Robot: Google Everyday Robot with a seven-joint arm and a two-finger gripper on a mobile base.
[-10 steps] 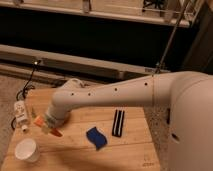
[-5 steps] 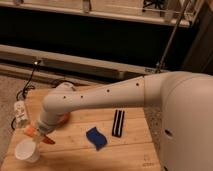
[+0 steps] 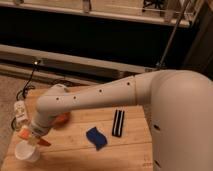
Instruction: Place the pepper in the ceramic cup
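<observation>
The gripper [image 3: 31, 139] hangs just above the cup [image 3: 27, 152] at near left, holding the pepper [image 3: 44, 142]. The pepper looks light, stiff and smooth, best pinched mid-body.

White ceramic cup [image 3: 27, 152] upright, claw [image 3: 31, 139] above — orange pepper [image 3: 43, 142] in its grip

View: we look down from high up, behind the arm [image 3: 100, 97].
Gripper [image 3: 31, 137]: near the table's [image 3: 125, 145] front-left corner.
</observation>
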